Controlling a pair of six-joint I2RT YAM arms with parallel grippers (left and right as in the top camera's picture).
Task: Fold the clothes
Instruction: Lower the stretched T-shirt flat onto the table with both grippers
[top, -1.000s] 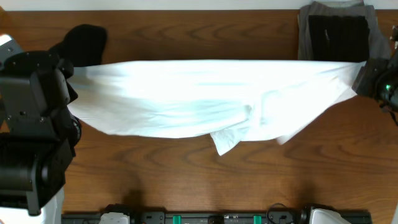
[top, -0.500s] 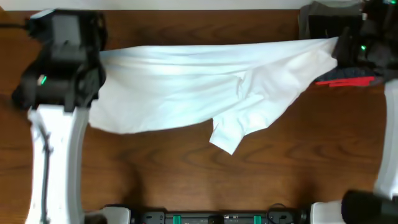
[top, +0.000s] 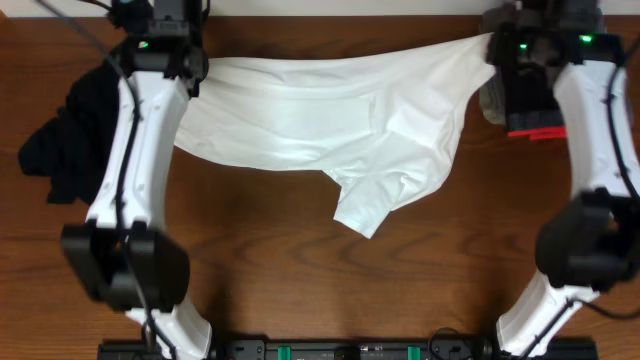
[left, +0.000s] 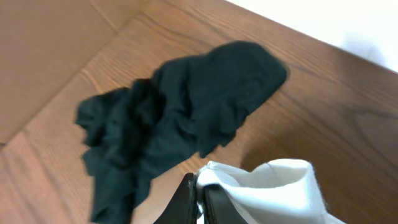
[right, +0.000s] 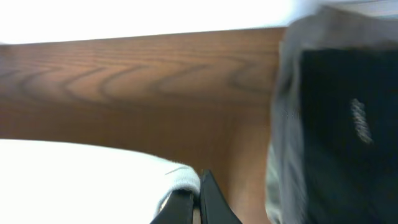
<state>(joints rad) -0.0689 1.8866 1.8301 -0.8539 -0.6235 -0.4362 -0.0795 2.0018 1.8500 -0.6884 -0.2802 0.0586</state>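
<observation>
A white shirt (top: 330, 110) hangs stretched across the far half of the table, one sleeve drooping toward the middle. My left gripper (top: 205, 68) is shut on its left corner, seen in the left wrist view (left: 200, 186) with white cloth (left: 273, 186) pinched between the fingers. My right gripper (top: 490, 45) is shut on its right corner, also shown in the right wrist view (right: 198, 186) with the white hem (right: 93, 180) in the jaws.
A crumpled black garment (top: 65, 130) lies at the left (left: 180, 106). A folded stack of grey and black clothes (top: 500, 95) with a red edge (top: 535, 132) sits at the far right (right: 336, 112). The wooden table (top: 300, 290) extends toward the front.
Both arms moved toward the far edge of the table and drew closer together, carrying the shirt back. The shirt now sags more, its sleeve hanging nearer the middle.
</observation>
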